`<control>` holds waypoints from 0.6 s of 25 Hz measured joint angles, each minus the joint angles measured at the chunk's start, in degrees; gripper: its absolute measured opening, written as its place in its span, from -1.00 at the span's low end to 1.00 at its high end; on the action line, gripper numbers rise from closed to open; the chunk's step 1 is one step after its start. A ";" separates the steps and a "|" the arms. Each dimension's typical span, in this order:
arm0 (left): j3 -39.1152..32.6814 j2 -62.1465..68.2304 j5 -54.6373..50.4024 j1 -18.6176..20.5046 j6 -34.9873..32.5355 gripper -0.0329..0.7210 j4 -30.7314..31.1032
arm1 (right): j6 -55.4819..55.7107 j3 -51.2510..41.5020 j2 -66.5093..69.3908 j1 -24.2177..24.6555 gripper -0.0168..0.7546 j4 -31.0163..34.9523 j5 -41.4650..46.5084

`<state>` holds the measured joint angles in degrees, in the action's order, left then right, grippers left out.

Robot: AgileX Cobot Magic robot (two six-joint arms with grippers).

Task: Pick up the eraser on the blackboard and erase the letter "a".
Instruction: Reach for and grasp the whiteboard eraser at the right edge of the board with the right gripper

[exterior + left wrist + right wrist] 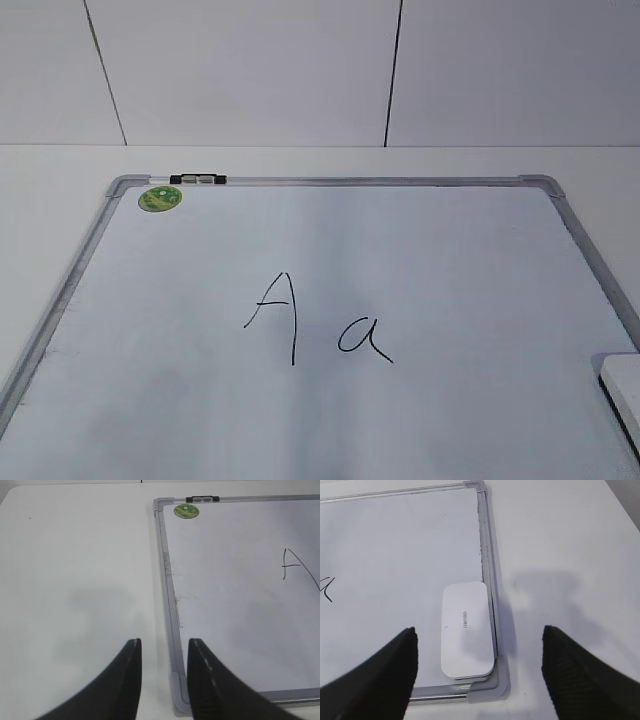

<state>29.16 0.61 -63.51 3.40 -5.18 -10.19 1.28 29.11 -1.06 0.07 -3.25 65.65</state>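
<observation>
So the eraser point(468, 630) is lying flat on the blackboard point(450, 260), tucked in its near right corner right against the frame. The right claw point(479, 655) hangs above it with its jaws spread wide, not touching it. The left claw point(164, 652) is only slightly parted, empty, over the board's near left corner and the white bench point(75, 580). The letter "a" point(363, 338) sits mid-board, just right of a capital A point(277, 315).

one eraser point(466, 630), one blackboard point(450, 250), two letters point(320, 325)
</observation>
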 joint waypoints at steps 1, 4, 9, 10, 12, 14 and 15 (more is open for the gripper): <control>0.00 0.00 0.00 0.00 0.00 -0.29 0.00 | 0.00 0.00 0.00 0.00 0.58 0.00 0.00; 0.00 0.00 0.00 0.00 0.00 -0.29 0.00 | 0.00 0.00 0.00 0.00 0.58 0.00 0.00; 0.00 0.00 0.00 0.00 0.00 -0.29 0.00 | 0.00 0.00 0.00 0.00 0.58 0.00 0.00; 0.00 0.00 0.00 0.00 0.00 -0.29 0.00 | 0.00 0.00 0.00 0.00 0.58 0.00 0.00; 0.00 0.00 0.00 0.00 0.00 -0.29 0.00 | 0.00 0.00 0.00 0.00 0.58 0.00 0.00; 0.00 0.00 0.00 0.00 0.00 -0.29 0.00 | 0.00 0.00 0.00 0.00 0.58 0.00 0.00; 0.00 0.00 0.00 0.00 0.00 -0.29 0.00 | 0.00 0.00 0.00 0.00 0.58 0.00 0.00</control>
<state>29.16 0.61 -63.51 3.40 -5.18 -10.19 1.28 29.11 -1.06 0.07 -3.25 65.65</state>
